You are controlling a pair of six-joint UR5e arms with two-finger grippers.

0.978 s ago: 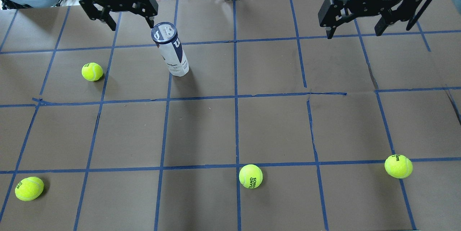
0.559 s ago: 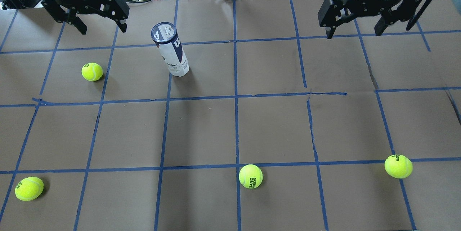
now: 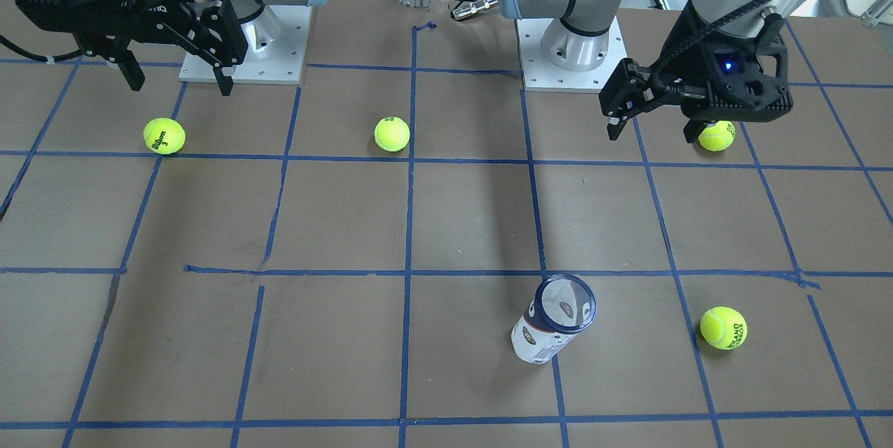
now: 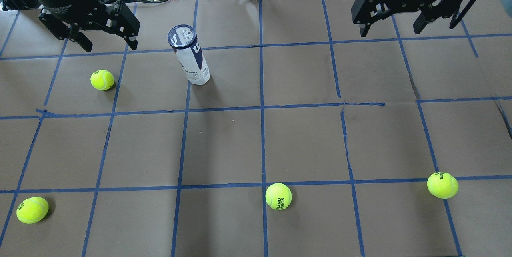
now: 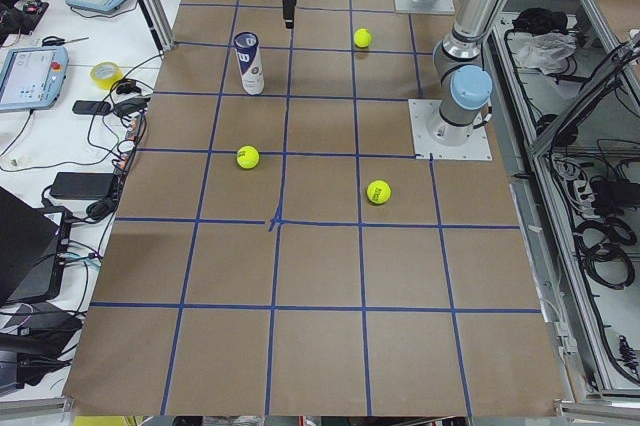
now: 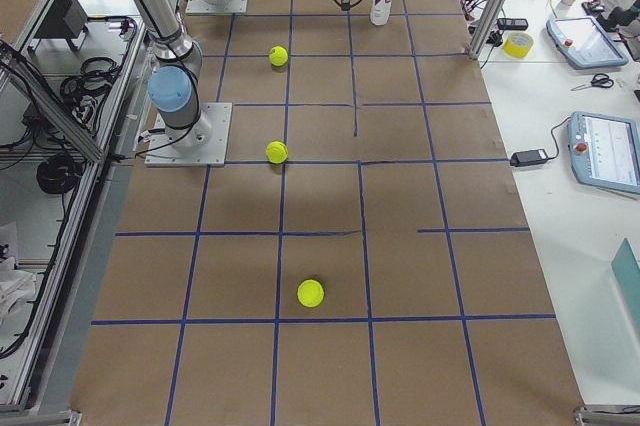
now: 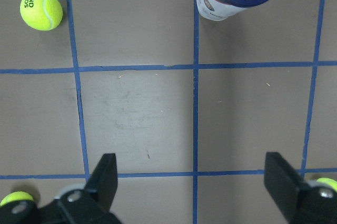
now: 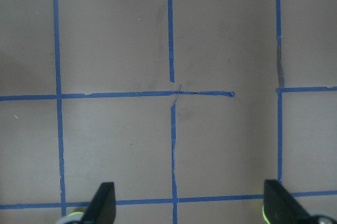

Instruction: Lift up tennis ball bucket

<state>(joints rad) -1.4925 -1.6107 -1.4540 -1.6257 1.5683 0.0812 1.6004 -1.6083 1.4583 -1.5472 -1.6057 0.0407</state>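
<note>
The tennis ball bucket (image 4: 189, 57) stands upright on the table (image 4: 304, 141), long axis vertical, blue rim up, in the robot's left half. The left gripper (image 4: 109, 44) hangs near it, raised, jaws spread and empty, with the bucket off to its right, not between the fingers. The right gripper (image 4: 389, 32), likewise spread and empty, is well apart, so the left arm looks nearer
</note>
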